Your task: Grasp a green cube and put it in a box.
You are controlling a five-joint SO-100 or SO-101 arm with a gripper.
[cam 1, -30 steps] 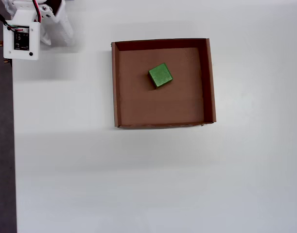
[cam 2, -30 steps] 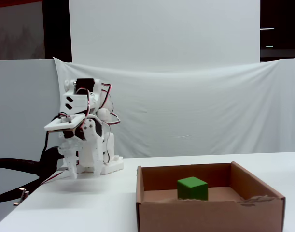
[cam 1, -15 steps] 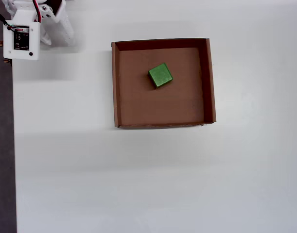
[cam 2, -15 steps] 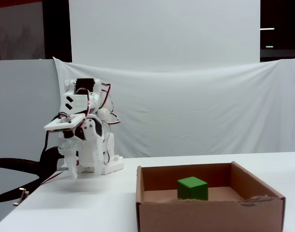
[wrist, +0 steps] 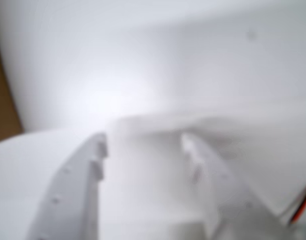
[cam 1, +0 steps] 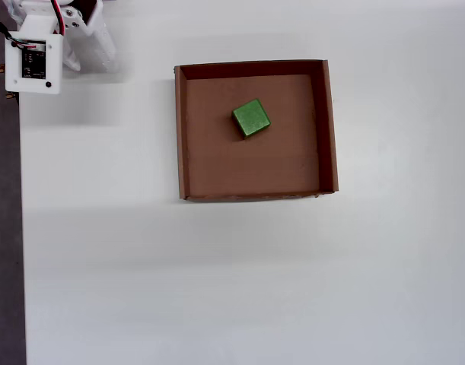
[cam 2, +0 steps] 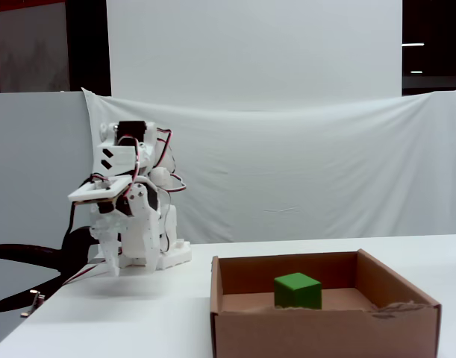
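Already the white bench [cam 1: 217, 289], backed by draped white cloth, carries the box [cam 1: 330, 129], whose floor holds the green cube [cam 1: 251, 119], near centre. Folded well apart at the bench corner, the gripper [wrist: 142, 145] stands spread and empty. Little could go wrong unless a stray reach knocks the box.

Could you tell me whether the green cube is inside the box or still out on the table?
Inside. The overhead view shows the green cube resting on the floor of the box, enclosed by its walls, and the fixed view agrees.
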